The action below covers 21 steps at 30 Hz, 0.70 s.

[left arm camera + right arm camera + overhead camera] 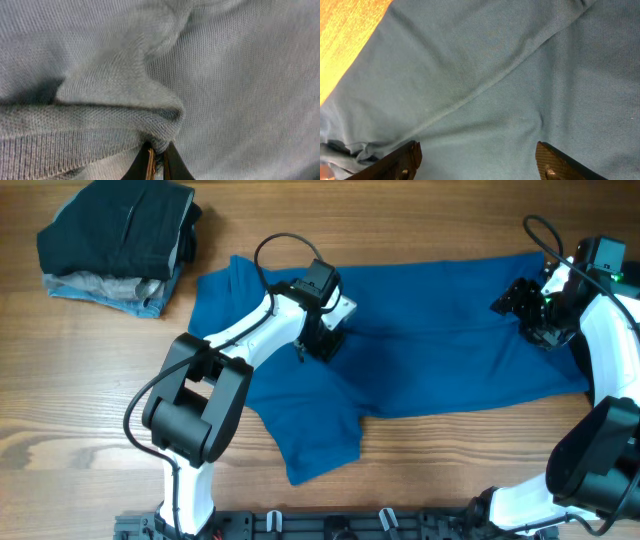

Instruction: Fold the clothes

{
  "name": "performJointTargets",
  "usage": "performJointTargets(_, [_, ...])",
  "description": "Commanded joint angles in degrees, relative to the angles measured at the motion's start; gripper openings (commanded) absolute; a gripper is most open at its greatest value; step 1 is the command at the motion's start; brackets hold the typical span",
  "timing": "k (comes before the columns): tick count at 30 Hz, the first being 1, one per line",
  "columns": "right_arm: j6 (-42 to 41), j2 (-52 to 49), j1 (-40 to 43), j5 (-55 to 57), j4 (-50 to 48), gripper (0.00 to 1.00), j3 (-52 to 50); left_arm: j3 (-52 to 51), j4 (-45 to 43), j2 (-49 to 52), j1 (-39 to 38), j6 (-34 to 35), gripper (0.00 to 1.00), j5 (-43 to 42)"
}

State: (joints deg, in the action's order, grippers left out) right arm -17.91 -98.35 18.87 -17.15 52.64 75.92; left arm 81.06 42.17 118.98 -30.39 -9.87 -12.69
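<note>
Left gripper [157,154]: jaws pinching a ridge of shirt [430,365]
Right gripper [477,160]: jaws spread
Risk: shallow pinch may slip on lifting

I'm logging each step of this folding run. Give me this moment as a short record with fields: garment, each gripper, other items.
garment: blue polo shirt, spread lengthwise across the table, one sleeve pointing toward the robot's side
left gripper: shut, pinching a raised fold of the shirt's left part
right gripper: open over the shirt's right end, nothing held
other items: stack of folded garments, dark on top, grey below, at the far left beside the shirt
</note>
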Motion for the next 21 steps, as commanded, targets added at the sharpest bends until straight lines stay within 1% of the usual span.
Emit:
performJointTargets(1, [-0.1, 0.4, 0.2, -0.9, -0.1, 0.78, -0.1, 4.2, 3.2, -2.5, -0.1, -0.5, 0.04, 3.4])
performJointTargets(4, [-0.1, 0.4, 0.2, -0.9, -0.1, 0.78, -0.1, 5.6, 3.8, -3.8, -0.1, -2.0, 0.04, 3.7])
performJointTargets(12, [-0.1, 0.4, 0.2, -0.7, -1.0, 0.78, -0.1, 6.5, 1.9, -4.2, -0.1, -5.0, 0.04, 11.5])
performJointTargets(14, [-0.1, 0.4, 0.2, -0.7, -1.0, 0.78, -0.1, 7.3, -0.5, -4.2, -0.1, -5.0, 0.04, 14.5])
performJointTargets(16, [-0.1, 0.4, 0.2, -0.7, -1.1, 0.79, -0.1, 7.3, -4.9, -4.2, -0.1, -5.0, 0.04, 16.9])
performJointTargets(18, [-0.1, 0.4, 0.2, -0.7, -1.2, 0.78, -0.1, 7.3, -8.9, -4.2, 0.0, -4.9, 0.04, 17.0])
performJointTargets(21, [-0.1, 0.4, 0.2, -0.7, -1.1, 0.79, -0.1, 7.3, -12.7, -4.2, 0.0, -4.9, 0.04, 14.4])
